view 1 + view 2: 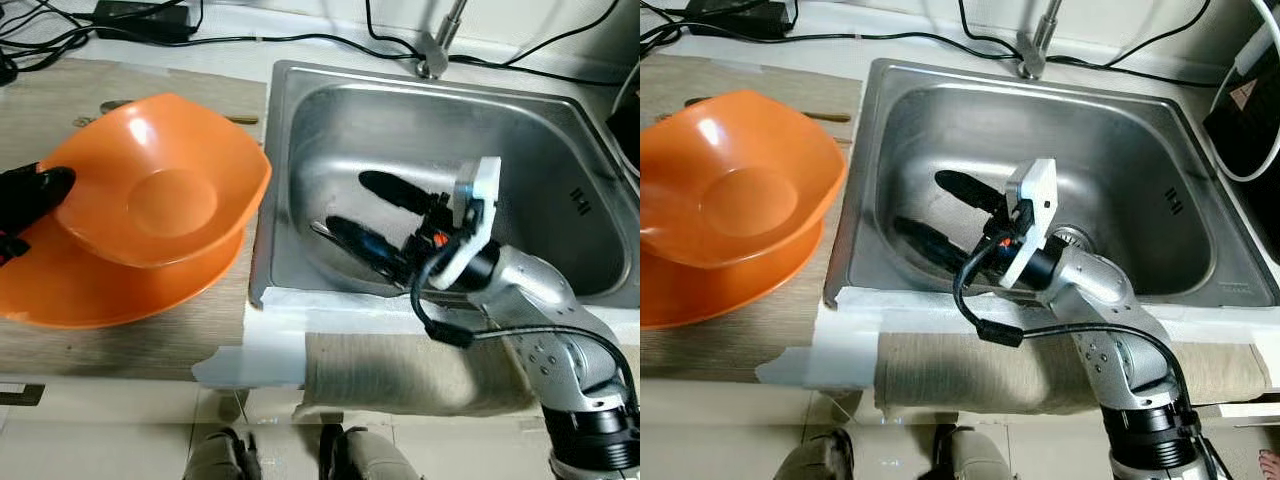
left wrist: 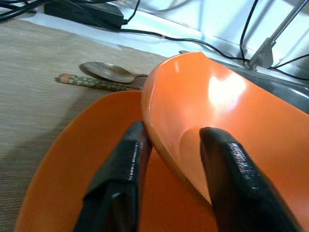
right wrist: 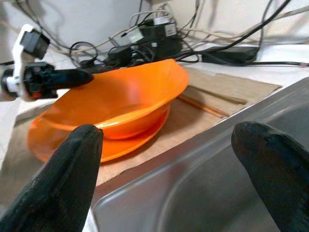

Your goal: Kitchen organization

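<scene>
An orange bowl (image 1: 160,185) sits tilted over a wide orange plate (image 1: 90,285) on the wooden counter left of the sink. My left gripper (image 2: 174,133) is partly open around the bowl's rim, one finger inside and one outside. It reaches in from the far left (image 1: 35,195). I cannot tell whether the bowl touches the plate. My right gripper (image 1: 348,203) hangs inside the steel sink (image 1: 560,150), open, with nothing between its fingers (image 3: 67,179).
A metal spoon (image 2: 106,72) and patterned chopsticks (image 2: 91,82) lie on the counter behind the plate. A faucet (image 1: 440,40), black cables and a power adapter (image 1: 140,20) run along the back. A cloth (image 1: 400,375) drapes over the counter's front edge.
</scene>
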`<state>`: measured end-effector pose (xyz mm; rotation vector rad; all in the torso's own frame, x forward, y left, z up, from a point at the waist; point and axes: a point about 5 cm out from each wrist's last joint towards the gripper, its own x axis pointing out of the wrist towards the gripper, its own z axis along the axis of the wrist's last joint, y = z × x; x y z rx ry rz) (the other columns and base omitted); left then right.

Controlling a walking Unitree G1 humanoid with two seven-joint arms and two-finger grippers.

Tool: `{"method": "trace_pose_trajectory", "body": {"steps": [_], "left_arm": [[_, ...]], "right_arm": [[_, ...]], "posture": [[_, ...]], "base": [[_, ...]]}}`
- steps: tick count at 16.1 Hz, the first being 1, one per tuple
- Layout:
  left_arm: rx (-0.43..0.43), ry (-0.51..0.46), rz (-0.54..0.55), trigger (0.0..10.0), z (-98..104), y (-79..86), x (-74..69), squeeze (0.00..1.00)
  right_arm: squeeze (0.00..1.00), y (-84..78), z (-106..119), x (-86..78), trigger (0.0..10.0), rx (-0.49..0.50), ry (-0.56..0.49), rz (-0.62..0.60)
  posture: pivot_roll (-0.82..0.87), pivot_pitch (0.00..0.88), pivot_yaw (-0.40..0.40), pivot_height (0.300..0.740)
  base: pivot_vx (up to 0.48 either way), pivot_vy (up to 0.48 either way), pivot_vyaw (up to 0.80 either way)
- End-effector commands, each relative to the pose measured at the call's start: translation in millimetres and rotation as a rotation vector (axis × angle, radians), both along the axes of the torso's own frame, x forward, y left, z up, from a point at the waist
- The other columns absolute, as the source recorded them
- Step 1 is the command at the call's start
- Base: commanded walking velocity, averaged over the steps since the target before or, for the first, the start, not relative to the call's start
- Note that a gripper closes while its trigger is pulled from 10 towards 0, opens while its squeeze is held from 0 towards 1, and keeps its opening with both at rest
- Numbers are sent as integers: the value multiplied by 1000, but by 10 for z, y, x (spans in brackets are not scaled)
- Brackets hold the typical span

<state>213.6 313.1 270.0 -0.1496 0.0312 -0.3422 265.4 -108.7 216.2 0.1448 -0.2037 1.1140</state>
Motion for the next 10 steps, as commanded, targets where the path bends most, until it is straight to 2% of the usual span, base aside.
{"method": "trace_pose_trajectory", "body": {"steps": [1,10], "left_arm": [[-12,4,-32,0,-10,-47,4,0],[-36,-24,-15,0,45,-26,9,0]], "right_arm": [[0,13,-1,-66,10000,-23,-10,42],[0,-15,-57,-104,10000,-83,-20,85]], "posture": [[-50,208,-118,740],[-51,204,-118,740]], "base": [[0,0,0],[0,0,0]]}}
